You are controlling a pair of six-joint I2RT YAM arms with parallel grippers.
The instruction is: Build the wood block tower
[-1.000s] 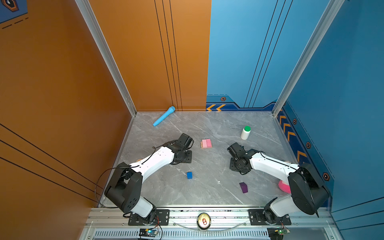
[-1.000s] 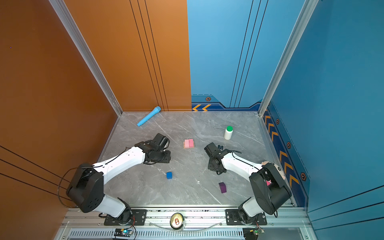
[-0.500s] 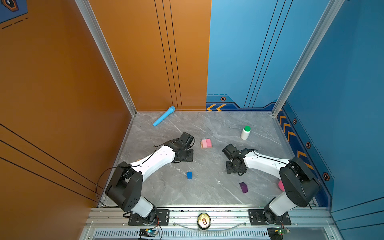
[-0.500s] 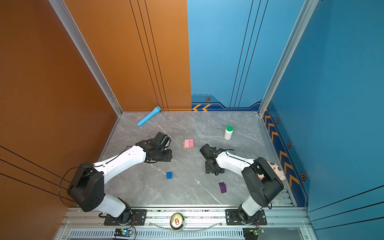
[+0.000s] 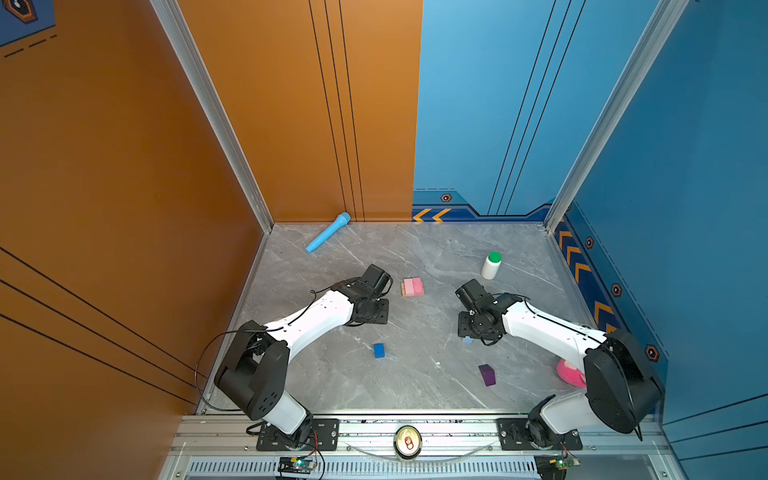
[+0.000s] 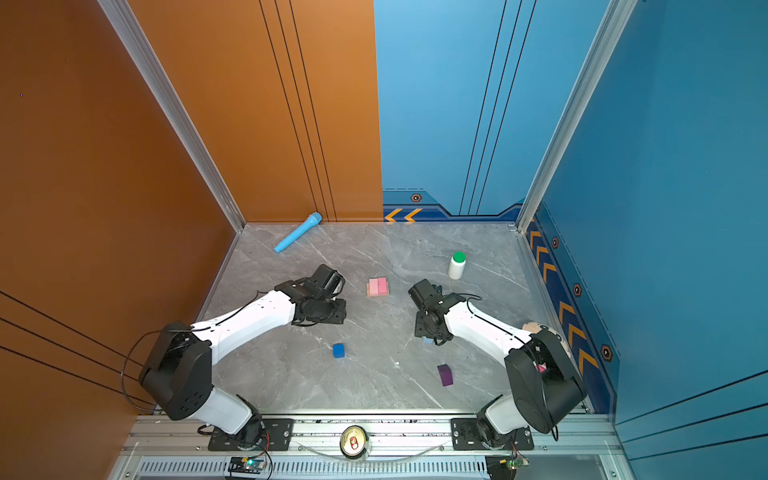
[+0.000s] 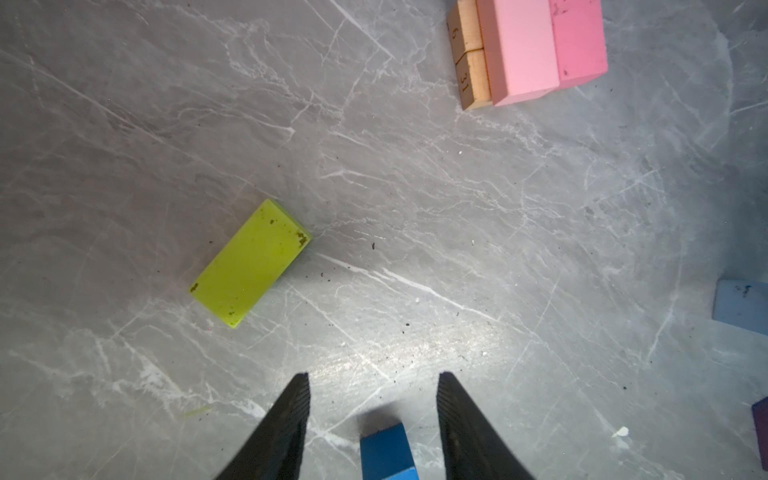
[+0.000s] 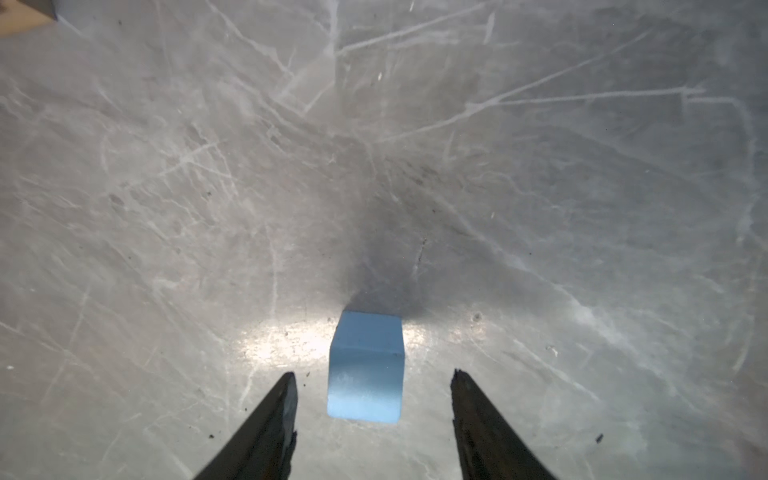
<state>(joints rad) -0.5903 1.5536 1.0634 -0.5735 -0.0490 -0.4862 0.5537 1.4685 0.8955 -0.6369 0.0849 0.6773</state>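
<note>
Grey marble tabletop (image 5: 436, 249) is carrying, near its middle, the tower (image 5: 412, 286), where pink bars (image 7: 536, 45) are being supported by tan bars (image 7: 469, 54). The light-blue cube (image 8: 368, 365) is being straddled, untouched, by the released right gripper (image 8: 374, 374). The left gripper (image 7: 374, 376) is being held open, empty, near the lime-green bar (image 7: 250, 262) and the dark-blue cube (image 7: 386, 453).

Left gripper (image 7: 374, 376), fingers spread and empty, above a grey marble table (image 7: 457, 208). A dark-blue cube (image 7: 386, 451) shows between the fingers, touching neither. A lime-green bar (image 7: 249, 264) lies flat and askew. Two pink bars (image 7: 540, 45) rest on two tan bars (image 7: 469, 54). At the frame edge: a light-blue cube (image 7: 742, 305) and a purple block (image 7: 761, 428).
</note>
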